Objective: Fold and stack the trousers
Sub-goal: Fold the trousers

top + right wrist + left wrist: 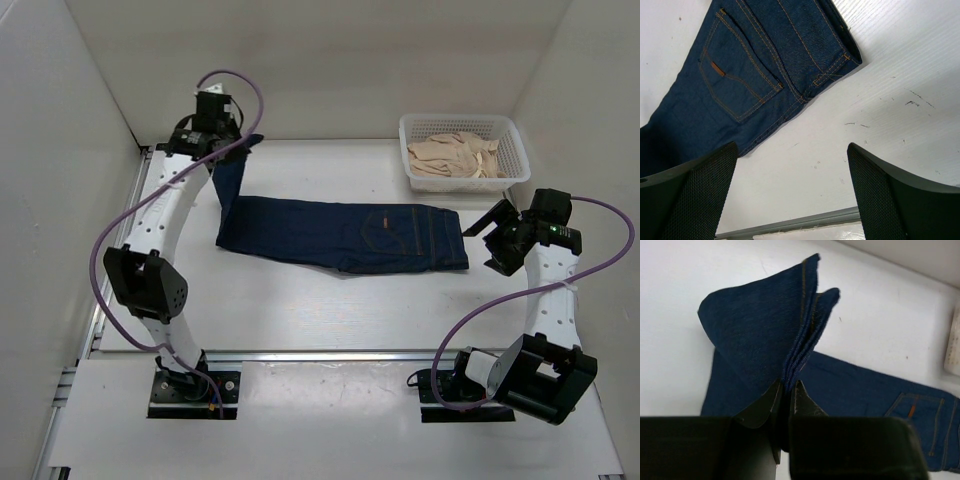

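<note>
Right gripper [791,150]: spread, empty — right of trousers [340,232].
Left gripper [788,390]: pinching their leg ends, lifted far-left.

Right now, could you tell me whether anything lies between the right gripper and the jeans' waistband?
Nothing visible does. Only bare table separates the open right gripper from the jeans' waistband; the white basket sits farther back, off that path.

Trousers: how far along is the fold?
Done: trousers look halved lengthwise, partly lying on the table. In hand: left hand pinches the lifted leg ends; right hand open by the waistband, empty. Left: crosswise fold, then stacking.
</note>
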